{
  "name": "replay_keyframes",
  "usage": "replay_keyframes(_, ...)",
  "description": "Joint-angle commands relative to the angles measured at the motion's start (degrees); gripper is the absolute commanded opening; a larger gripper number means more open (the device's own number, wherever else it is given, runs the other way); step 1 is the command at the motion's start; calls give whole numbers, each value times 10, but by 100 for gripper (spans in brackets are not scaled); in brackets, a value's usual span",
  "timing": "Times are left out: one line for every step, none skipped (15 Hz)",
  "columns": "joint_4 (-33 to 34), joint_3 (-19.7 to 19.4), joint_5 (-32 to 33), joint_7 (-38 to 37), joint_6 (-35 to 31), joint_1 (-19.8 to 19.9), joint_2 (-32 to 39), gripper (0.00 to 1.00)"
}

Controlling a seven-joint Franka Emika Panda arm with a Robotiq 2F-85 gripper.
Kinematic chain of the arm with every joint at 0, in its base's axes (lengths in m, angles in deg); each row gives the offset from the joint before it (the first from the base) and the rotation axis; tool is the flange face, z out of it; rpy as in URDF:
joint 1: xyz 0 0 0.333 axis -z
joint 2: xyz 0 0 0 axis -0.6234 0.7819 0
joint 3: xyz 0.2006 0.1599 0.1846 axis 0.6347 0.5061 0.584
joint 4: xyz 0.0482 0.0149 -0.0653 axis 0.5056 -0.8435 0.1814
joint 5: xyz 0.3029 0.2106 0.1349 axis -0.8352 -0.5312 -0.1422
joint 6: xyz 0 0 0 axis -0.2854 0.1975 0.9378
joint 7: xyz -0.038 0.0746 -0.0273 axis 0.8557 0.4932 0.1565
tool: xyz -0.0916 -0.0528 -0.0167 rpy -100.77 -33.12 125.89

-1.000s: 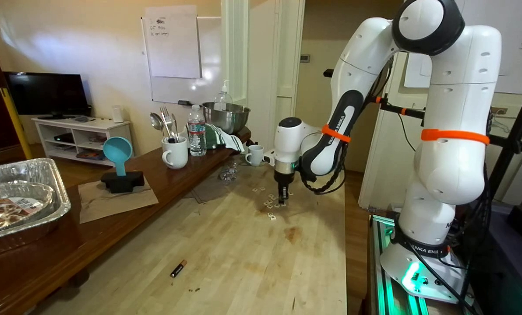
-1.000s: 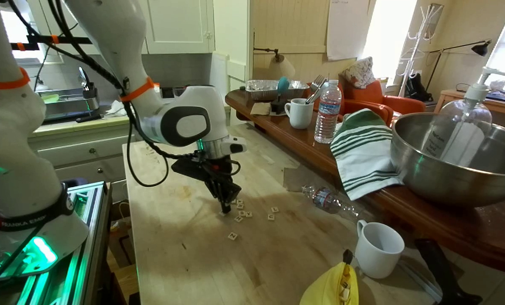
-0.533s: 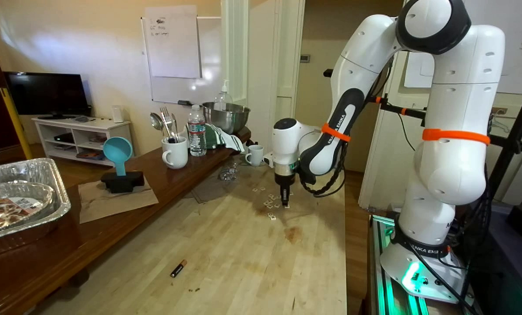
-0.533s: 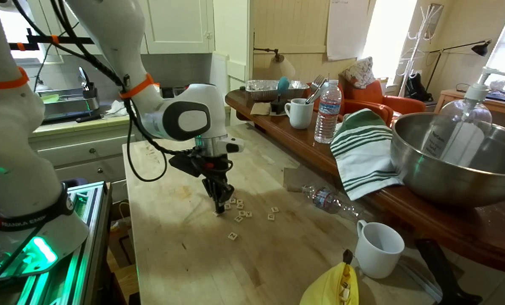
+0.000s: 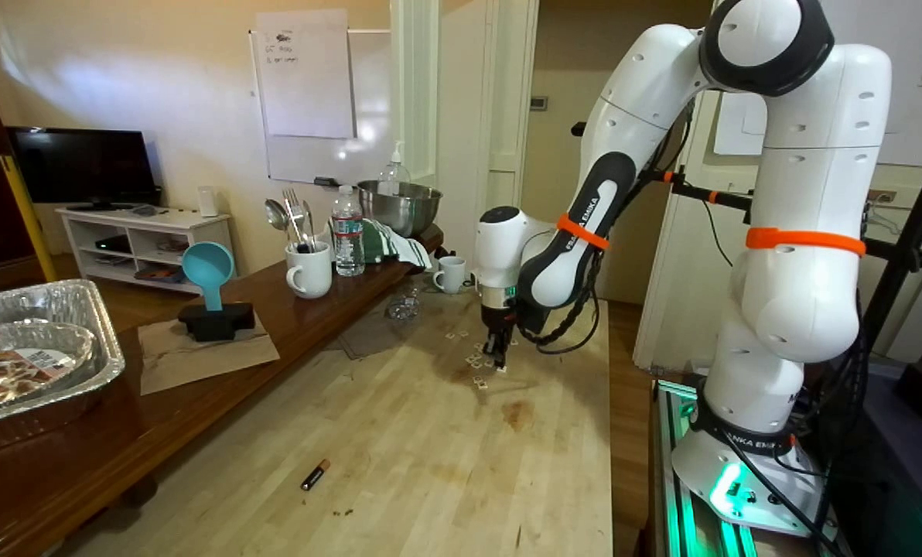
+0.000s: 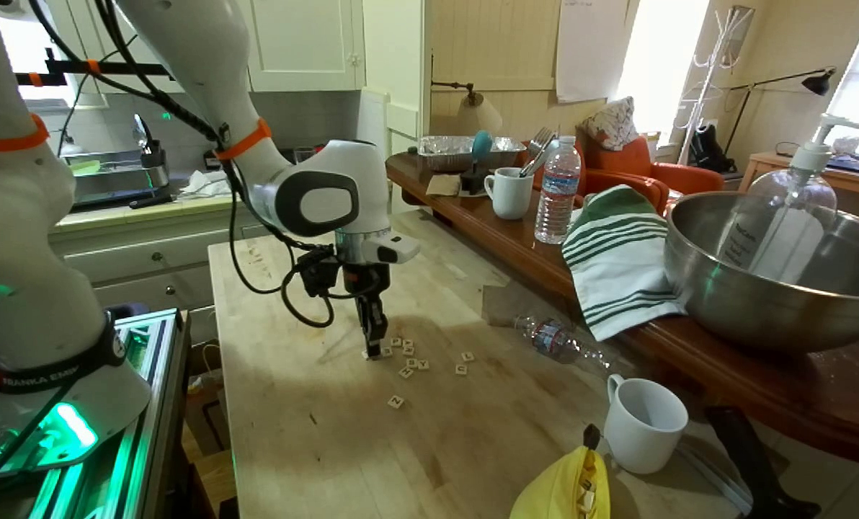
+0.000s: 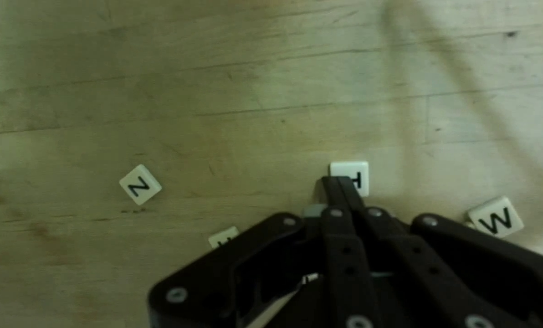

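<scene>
Right, in the wrist view we have the black two-fingered gripper (image 7: 337, 178) at the bottom edge, its fingers together, side by side. There at their tips, partly covered by them, we spot a square cream tile with a black letter (image 7: 356, 169); whether the fingers touch it or sit just above it, we cannot tell. Over to the left a cream tile printed with N or Z (image 7: 140, 184) lies angled like a diamond, and near the fingers on the right sits a cream tile printed with M or W (image 7: 495, 217). A half-hidden cream tile (image 7: 223, 237) peeks out beside the gripper, and beneath them all runs the pale wooden tabletop (image 7: 253, 114).

Across in an exterior view, we see the gripper pointing down almost upright, its tips by that square tile, just beside a loose cluster of cream tiles (image 6: 408, 351). Well apart, a clear plastic bottle with a label (image 6: 555, 342) lies on its side, while closer to us stands a white ceramic mug (image 6: 644, 436) next to a yellow zipped pouch (image 6: 555, 490). Up on the dark brown wooden counter (image 6: 833, 382), a green-and-white striped cloth (image 6: 620, 267) drapes over the edge against a shiny steel bowl (image 6: 768, 317).

Now to an exterior view where we catch the white robot arm (image 5: 797, 178) bent over the tiles, gripper low. Far from them on the tabletop lies a black-and-copper battery (image 5: 315, 474), and along the counter we pick out an aluminium foil tray (image 5: 104, 333), a round blue scoop (image 5: 209, 267) and a white mug of cutlery (image 5: 310, 272).
</scene>
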Motion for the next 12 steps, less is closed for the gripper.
replay_keyframes(15, 11, -65, -50, 13, -11, 30, 0)
replay_keyframes(18, 12, -81, -59, 16, -12, 32, 0)
replay_keyframes(23, 11, -90, -75, 16, -13, 34, 0)
replay_keyframes(27, 12, -101, -85, 18, -14, 37, 0)
replay_keyframes(31, 10, -107, -102, 17, -15, 39, 0)
replay_keyframes(35, 8, -109, -122, 12, -17, 43, 0)
replay_keyframes(38, 7, -115, -137, 12, -18, 45, 0)
replay_keyframes(41, 7, -122, -151, 14, -19, 48, 0)
replay_keyframes(44, 7, -127, -164, 13, -21, 50, 0)
replay_keyframes(47, 7, -133, -178, 15, -23, 52, 0)
replay_keyframes(50, 6, -139, -191, 15, -25, 54, 0)
replay_keyframes(53, 6, -146, -203, 15, -26, 56, 0)
